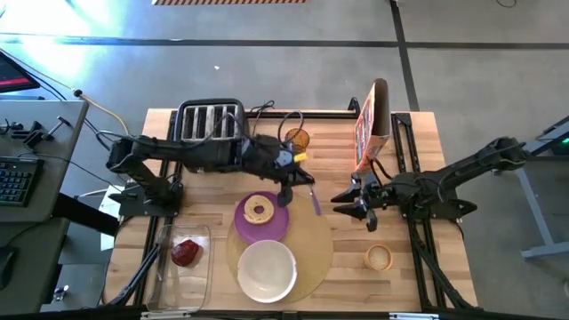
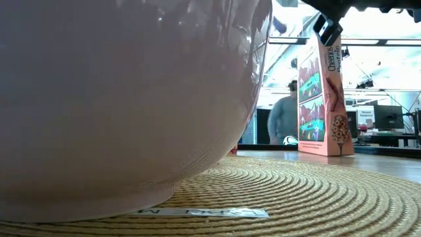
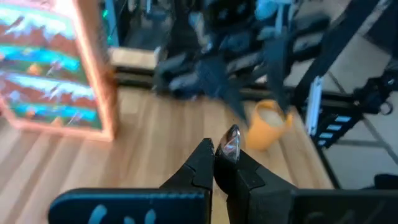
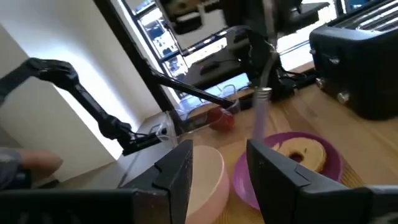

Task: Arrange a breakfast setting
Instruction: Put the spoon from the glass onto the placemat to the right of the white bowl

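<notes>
1. Left gripper [image 1: 286, 197] is above the far edge of the purple plate [image 1: 261, 218], fingers clamped on the spoon [image 1: 313, 197]. Its bowl end shows between the fingertips in the left wrist view; its purple-tinted handle slants away toward the right arm.
2. Right gripper [image 1: 353, 203] is just beyond the spoon's free end, fingers apart with nothing between them.
3. One plate lies on the far left part of the round placemat [image 1: 313, 249] and carries one bagel ring [image 1: 259, 211].
4. One white bowl [image 1: 266, 269] sits on the placemat's near half, just beside the plate.
5. One dark red food piece [image 1: 187, 252] lies in the clear container [image 1: 182, 277], left of the placemat.
6. Surroundings: one black toaster [image 1: 211, 123] at the table's far edge behind the left arm; one cereal box [image 1: 371, 124] upright, far right; one small tan cup [image 1: 379, 258] right of the placemat; one orange-tinted glass [image 1: 297, 139] beside the toaster.
7. In the low view the bowl fills most of the frame and hides the plate, bagel and toaster.
8. The cup's contents cannot be made out.
9. A person [image 2: 284, 117] stands in the room beyond the table.
</notes>
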`<state>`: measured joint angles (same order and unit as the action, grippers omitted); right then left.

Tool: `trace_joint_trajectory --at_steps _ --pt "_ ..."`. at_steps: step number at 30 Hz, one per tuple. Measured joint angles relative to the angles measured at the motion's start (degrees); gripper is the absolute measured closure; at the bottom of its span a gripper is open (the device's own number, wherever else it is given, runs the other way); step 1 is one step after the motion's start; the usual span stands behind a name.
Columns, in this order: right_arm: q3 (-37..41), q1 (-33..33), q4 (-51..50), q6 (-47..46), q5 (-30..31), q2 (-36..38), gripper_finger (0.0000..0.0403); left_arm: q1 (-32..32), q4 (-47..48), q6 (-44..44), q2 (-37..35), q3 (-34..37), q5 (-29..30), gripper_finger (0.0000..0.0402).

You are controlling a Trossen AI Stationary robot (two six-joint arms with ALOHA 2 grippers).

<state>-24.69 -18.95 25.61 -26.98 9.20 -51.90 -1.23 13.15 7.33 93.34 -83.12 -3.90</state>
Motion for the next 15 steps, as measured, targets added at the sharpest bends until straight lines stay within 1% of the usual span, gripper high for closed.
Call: trace_joint_trajectory --at_steps 3,6,9,15 --pt "0.0 -0.9 2.9 -0.3 0.7 -2.4 0.0261 -1.4 -0.9 0.2 1.5 0.0 0.0 0.0398" --pt "0.0 -2.0 4.4 -2.4 1.8 -4.6 0.0261 -2.3 -1.9 1.4 3.0 0.0 0.0 0.0398" --pt "0.0 -3.5 4.5 -4.3 2.9 -6.6 0.0261 -2.9 -3.9 2.4 4.3 -0.1 0.0 0.0398" --pt "0.0 -6.5 6.8 -7.7 6.1 -10.9 0.0261 -3.9 -4.1 5.5 5.6 0.0 0.0 0.0398"
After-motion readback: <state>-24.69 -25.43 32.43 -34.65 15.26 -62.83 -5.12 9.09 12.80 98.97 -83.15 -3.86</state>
